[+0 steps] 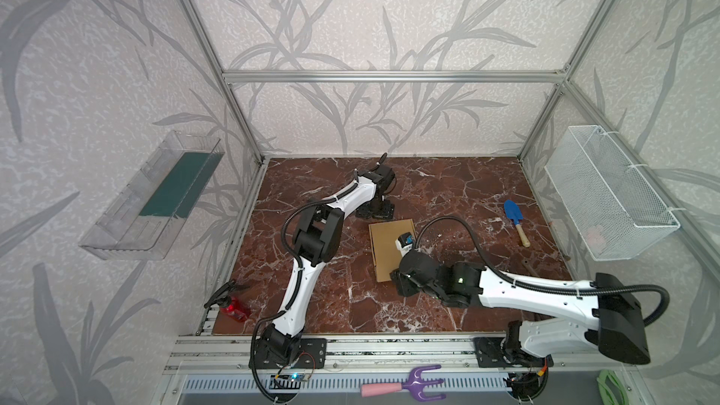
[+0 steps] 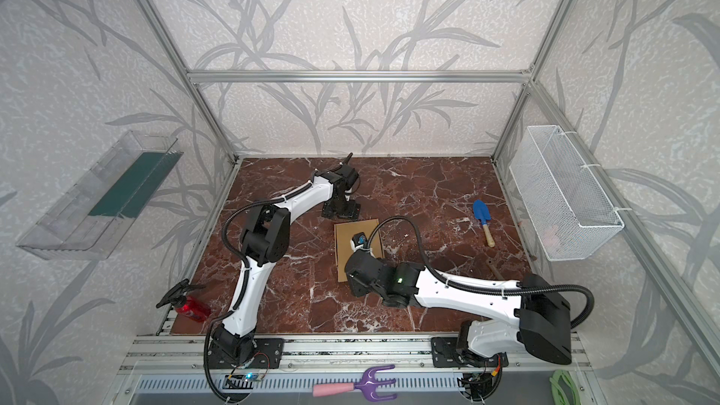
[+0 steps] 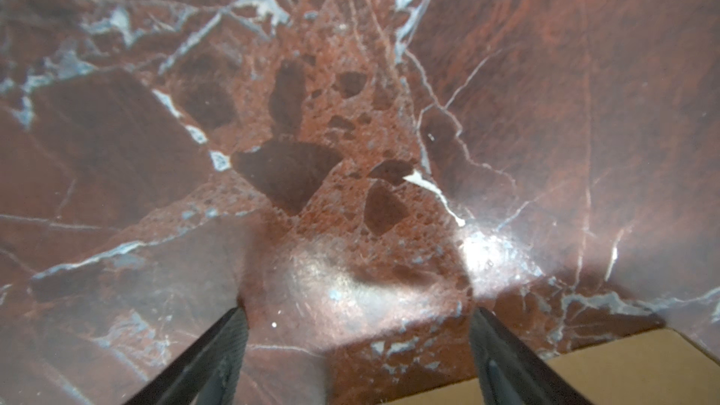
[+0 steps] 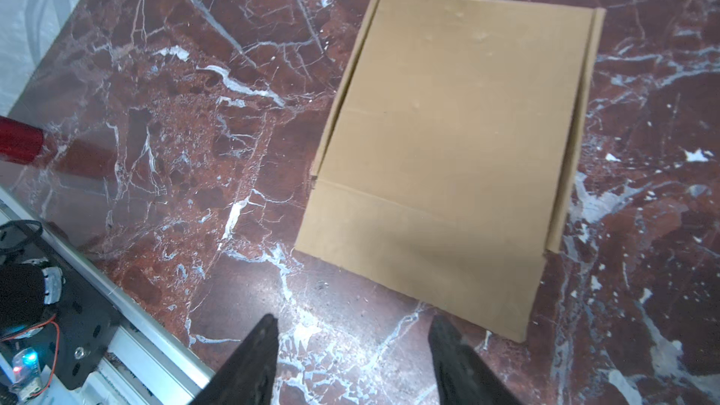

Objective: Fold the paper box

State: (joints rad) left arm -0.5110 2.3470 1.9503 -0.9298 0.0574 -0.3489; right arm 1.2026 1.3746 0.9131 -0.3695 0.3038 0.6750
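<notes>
L arm (image 1: pixel 298 290), R arm (image 1: pixel 537 298): white shells, blk joints, ribbed blk hoses (image 1: pixel 448 218); green LED (image 1: pixel 461 279) on R.

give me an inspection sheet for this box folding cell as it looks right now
surface: red-brown marble-pattern tabletop, glossy, white-veined
job's things: tan cardboard paper box, flat on the tabletop, mid-table, in neither gripper
clutter: blue trowel with wooden handle at right; red spray bottle with black trigger at front left; purple hand rake with pink handle on the front rail
grippers: left gripper open, empty, over bare tabletop beside a box corner; right gripper open, empty, beside the box's front edge
cables: black corrugated hose on each arm; the right arm's arcs above the box
surroundings: aluminium frame, leaf-pattern walls, clear plastic tray on left wall, white wire basket on right wall
</notes>
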